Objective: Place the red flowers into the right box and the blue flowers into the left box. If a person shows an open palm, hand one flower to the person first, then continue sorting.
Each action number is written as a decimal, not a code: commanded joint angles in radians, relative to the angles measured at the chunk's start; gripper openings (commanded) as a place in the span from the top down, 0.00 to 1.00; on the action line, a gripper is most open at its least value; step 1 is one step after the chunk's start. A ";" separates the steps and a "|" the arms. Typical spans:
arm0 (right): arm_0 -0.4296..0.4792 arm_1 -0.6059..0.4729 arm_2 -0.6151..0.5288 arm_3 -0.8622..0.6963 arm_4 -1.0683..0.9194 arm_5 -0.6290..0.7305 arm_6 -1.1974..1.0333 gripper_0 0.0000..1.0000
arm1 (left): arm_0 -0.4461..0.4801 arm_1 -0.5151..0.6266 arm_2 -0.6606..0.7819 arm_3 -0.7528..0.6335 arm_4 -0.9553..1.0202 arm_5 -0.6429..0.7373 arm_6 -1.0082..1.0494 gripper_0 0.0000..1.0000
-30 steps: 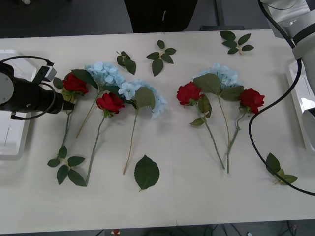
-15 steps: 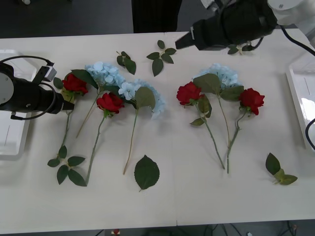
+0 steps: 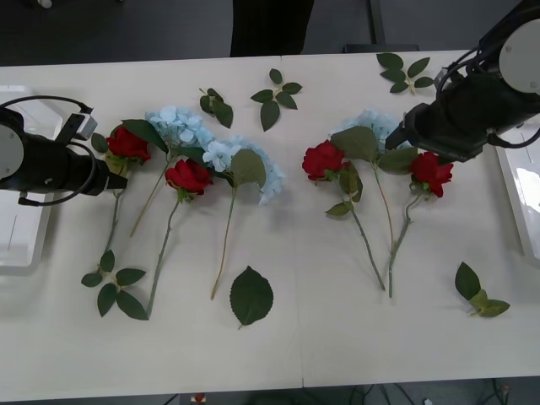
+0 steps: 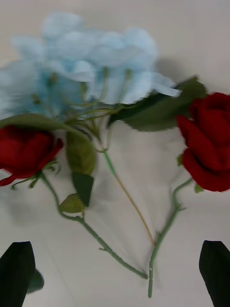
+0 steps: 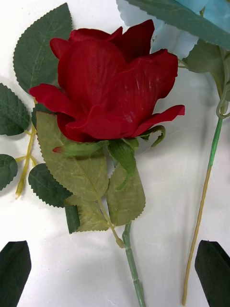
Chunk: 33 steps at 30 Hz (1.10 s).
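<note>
Grippers both open, empty: right gripper [image 4: 115, 273] over rose stems [image 4: 165, 235] near the table's [image 3: 337, 337] right edge, left gripper [image 5: 115, 276] around the leftmost rose's [image 5: 108, 86] stem.

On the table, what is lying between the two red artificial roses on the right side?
In the front view, a pale blue hydrangea head with its big green leaf and thin stem lies between the two red roses.

No words, labels, brands, numbers or signs can be read on anything in these pictures.
</note>
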 commanded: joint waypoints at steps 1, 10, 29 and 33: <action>0.076 -0.025 0.001 -0.066 0.100 -0.019 -0.119 0.00 | -0.042 -0.005 -0.006 -0.007 -0.008 0.003 0.038 0.00; 0.165 0.064 0.001 -0.064 0.278 -0.082 -0.269 0.00 | -0.069 -0.011 -0.031 -0.012 -0.034 0.108 0.038 0.00; 0.134 0.163 0.090 0.123 0.376 -0.186 -0.223 0.00 | -0.100 -0.094 -0.109 0.053 -0.183 0.077 0.067 0.00; 0.108 0.179 0.090 0.166 0.380 -0.186 -0.212 0.00 | -0.115 -0.094 -0.133 0.060 -0.190 0.077 0.073 0.00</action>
